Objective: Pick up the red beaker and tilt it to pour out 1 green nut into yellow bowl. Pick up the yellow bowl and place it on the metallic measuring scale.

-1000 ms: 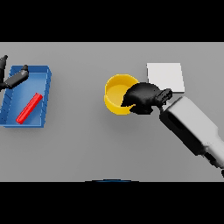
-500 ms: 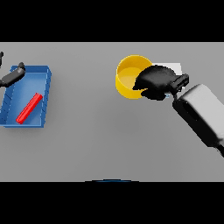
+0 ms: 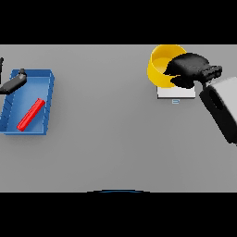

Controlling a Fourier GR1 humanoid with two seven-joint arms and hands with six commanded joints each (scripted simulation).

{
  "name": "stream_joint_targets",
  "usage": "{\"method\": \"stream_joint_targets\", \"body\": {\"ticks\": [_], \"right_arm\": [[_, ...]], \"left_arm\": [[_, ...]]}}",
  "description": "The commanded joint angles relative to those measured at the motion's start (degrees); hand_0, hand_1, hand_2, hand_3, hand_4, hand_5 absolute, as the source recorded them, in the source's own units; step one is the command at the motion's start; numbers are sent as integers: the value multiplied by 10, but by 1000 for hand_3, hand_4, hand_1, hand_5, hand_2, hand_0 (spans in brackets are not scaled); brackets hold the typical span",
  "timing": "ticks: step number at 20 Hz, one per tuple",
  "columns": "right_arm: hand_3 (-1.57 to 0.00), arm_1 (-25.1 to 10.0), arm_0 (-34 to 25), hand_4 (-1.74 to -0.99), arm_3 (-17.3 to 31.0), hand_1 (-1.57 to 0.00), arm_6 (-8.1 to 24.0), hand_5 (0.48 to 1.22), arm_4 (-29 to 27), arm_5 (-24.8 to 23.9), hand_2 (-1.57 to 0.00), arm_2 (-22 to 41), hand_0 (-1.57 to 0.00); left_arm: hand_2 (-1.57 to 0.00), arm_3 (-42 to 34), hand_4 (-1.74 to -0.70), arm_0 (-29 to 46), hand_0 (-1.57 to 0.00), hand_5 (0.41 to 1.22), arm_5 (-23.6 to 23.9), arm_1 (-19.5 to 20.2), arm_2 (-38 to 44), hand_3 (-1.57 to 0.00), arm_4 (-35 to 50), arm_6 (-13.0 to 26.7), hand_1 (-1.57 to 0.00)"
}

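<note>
The yellow bowl (image 3: 163, 65) is gripped at its rim by the right hand (image 3: 187, 69) and held over the measuring scale (image 3: 175, 93); setting down remains. The red beaker (image 3: 31, 114) lies in the blue tray (image 3: 46, 107).

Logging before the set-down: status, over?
Right hand shut on bowl, held over the scale. Left hand idle at the blue tray, beaker lying inside. Nothing in the way.
</note>
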Motion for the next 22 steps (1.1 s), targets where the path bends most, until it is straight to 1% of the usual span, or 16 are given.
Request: {"method": "stream_joint_targets", "body": {"ticks": [1, 3, 5, 6, 7, 9, 10, 12, 13, 15, 16, 17, 19, 20, 21, 22], "right_arm": [[-1181, -6, 1, -1720, 13, -1571, -15, 1221, 2, -11, -1571, 0, -1571], [-1168, 1, -7, -1720, 52, -1571, -18, 1221, 7, -30, -1571, 0, -1571], [-1211, 3, -9, -1722, 90, -1571, -19, 1221, 8, -44, -1571, -2, -1571], [-1227, 2, -11, -1722, 114, -1571, -29, 1221, 12, -53, -1571, 0, -1571], [-1254, 9, -17, -1722, 142, -1571, -26, 1221, 17, -66, -1571, 1, -1571], [-1360, 19, -22, -1724, 173, -1566, -40, 1221, 23, -90, -1571, 8, -1571], [-1390, 21, -25, -1724, 184, -1567, -50, 1221, 22, -98, -1571, 8, -1571], [-1432, 27, -32, -1725, 213, -1561, -52, 1221, 24, -109, -1571, 11, -1571], [-1460, 33, -30, -1726, 222, -1547, -48, 1221, 22, -114, -1571, 11, -1571], [-1500, 39, -32, -1727, 241, -1499, -50, 1221, 22, -122, -1565, 13, -1571], [-1497, 38, -34, -1727, 242, -1491, -45, 1221, 21, -122, -1566, 14, -1571], [-1510, 39, -31, -1727, 246, -1475, -51, 1221, 20, -127, -1567, 15, -1571], [-1481, 42, -44, -1721, 263, -1420, -54, 1221, 18, -125, -1568, 15, -1548], [-1320, 44, -44, -1725, 269, -1401, -61, 1221, 15, -126, -1569, 15, -1527], [-1165, 52, -46, -1728, 277, -1411, -52, 1221, 12, -122, -1569, 15, -1536], [-1022, 53, -44, -1659, 280, -1443, -55, 1221, 9, -120, -1496, 14, -1543]], "left_arm": [[1, 3, -833, 4, 1, 769, 1, -1, 2, 1, 2, -1, 1], [1, -2, -829, 1, 1, 774, 1, 2, 2, 1, 1, 3, 1], [1, 3, -823, 0, 1, 765, -2, 1, 1, 1, 1, 7, 1], [1, 6, -819, 2, 1, 763, -1, 0, 0, 1, 0, 3, 1], [1, 5, -818, 2, 1, 759, -1, 1, 1, 1, 0, 3, 1], [1, 2, -814, 0, 1, 757, -5, 3, 0, 1, 0, 7, 1], [1, 7, -811, 2, 1, 753, -4, 2, 1, 1, 1, 6, 1], [1, 4, -801, -3, 1, 743, 1, 0, -5, 1, -7, 14, 1], [1, 9, -796, -2, 1, 737, -1, -2, -4, 1, -6, 5, 1], [1, 8, -796, -9, 1, 729, -3, -4, -5, 1, -6, 11, 1], [1, 14, -800, -13, 1, 725, -5, -6, -4, 1, -5, 12, 1], [1, 13, -805, -11, 1, 728, -4, -8, -4, 1, -4, 10, 1], [1, 14, -806, -9, 1, 734, -2, -5, -1, 1, -5, 5, 1], [1, 14, -809, -7, 1, 734, -3, -7, -3, 1, -4, 4, 1], [1, 18, -811, -12, 1, 740, -3, -11, -4, 1, -6, 3, 1], [1, 21, -813, -13, 1, 745, -4, -12, -4, 1, -5, 5, 1]]}}
